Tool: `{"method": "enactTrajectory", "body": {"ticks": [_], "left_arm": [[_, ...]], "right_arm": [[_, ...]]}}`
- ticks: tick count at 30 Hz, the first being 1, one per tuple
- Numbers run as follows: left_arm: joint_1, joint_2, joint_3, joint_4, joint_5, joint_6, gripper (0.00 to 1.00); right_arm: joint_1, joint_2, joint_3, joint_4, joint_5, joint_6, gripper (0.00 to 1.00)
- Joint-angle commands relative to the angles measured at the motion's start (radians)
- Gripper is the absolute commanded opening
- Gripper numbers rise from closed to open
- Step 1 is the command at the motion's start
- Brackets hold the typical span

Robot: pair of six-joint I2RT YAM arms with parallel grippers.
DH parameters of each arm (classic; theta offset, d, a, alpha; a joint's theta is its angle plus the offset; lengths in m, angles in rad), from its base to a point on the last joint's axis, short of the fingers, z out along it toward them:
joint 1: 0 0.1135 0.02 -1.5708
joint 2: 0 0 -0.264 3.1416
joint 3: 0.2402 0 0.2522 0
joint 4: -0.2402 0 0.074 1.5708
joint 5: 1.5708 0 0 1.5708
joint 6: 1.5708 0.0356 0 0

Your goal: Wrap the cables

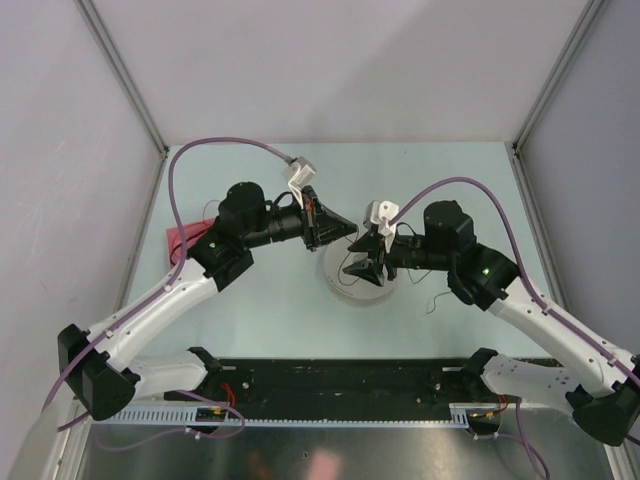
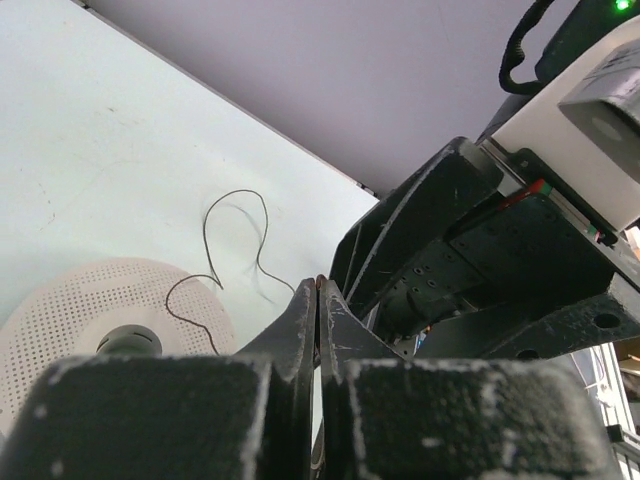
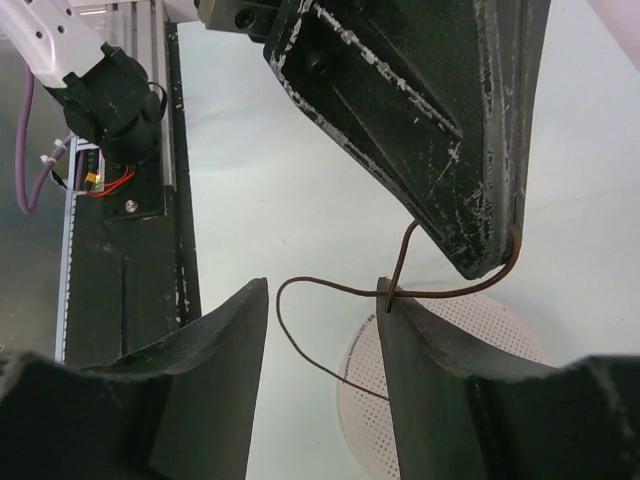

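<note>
1. The left claw (image 2: 317, 287) was clenched, its two dark fingers pressed flat together with no gap. It hung above the pale green tabletop (image 1: 280, 300), just beside the left rim of the spool (image 1: 345, 290).
2. A thin dark cable (image 2: 262, 225) ran up to the tip of that claw. In the right wrist view the same brown strand (image 3: 279, 310) came out from the pinched tip, so the left claw was grasping the cable.
3. The right claw (image 3: 322, 290) was released, with its fingers standing well apart. From overhead it sat directly over the spool, pointing towards the left claw (image 1: 335, 232).
4. Between the parted fingers of the right claw (image 1: 365, 268) the cable made a loose loop (it touched the tip of one finger but nothing gripped it). The loop then curved down towards the spool (image 3: 500, 320).
5. The spool (image 2: 60, 320) was a pale round disc dotted with small holes, lying flat on the tabletop with a raised hub at its middle.
6. In the left wrist view the cable curled in an open loop over the tabletop past the spool's edge.
7. From above, another thin stretch of cable (image 1: 436, 298) lay on the tabletop just right of the spool, under the right arm.
</note>
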Motion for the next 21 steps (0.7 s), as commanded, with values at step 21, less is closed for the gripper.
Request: {"method": "enactTrajectory", "body": {"ticks": [21], "left_arm": [[0.004,-0.033,-0.029,0.085,0.024,-0.029,0.00]], "right_arm": [[-0.082,0.005,0.017,0.133,-0.007,0.134,0.27]]}}
